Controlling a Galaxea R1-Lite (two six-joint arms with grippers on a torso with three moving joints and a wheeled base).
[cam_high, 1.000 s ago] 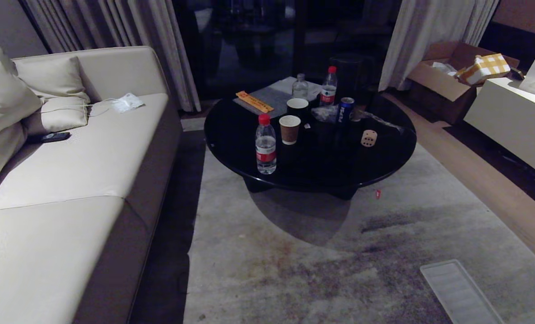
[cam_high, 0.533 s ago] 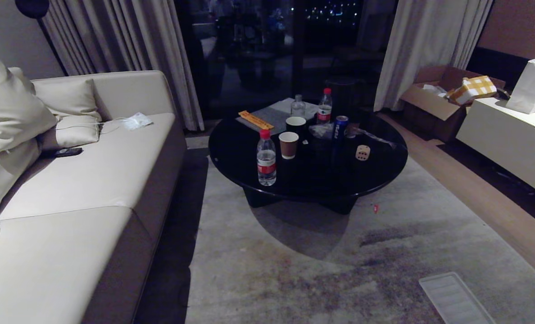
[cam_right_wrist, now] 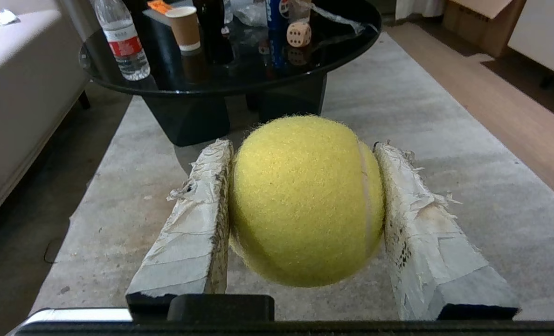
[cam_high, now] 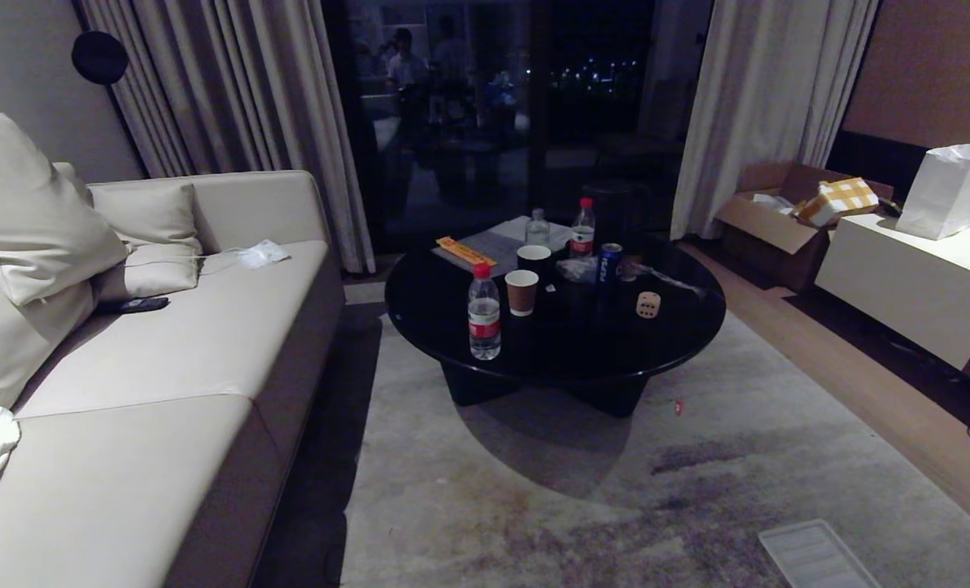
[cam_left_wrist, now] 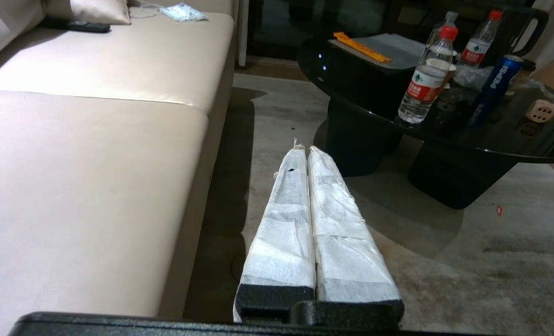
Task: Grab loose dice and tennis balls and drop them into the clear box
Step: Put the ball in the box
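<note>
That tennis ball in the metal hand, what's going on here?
The robot's right hand is clamped on a yellow tennis ball, held above the rug in front of a round black coffee table. Its left hand is shut and empty. A tan die sits on that table among bottles, cups and a can, not yet picked up. A clear box shows on the rug in the head view.

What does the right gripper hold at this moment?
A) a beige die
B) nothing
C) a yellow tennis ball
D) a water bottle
C: in the right wrist view, the right gripper has its two taped fingers pressed on either side of a yellow tennis ball.
</note>
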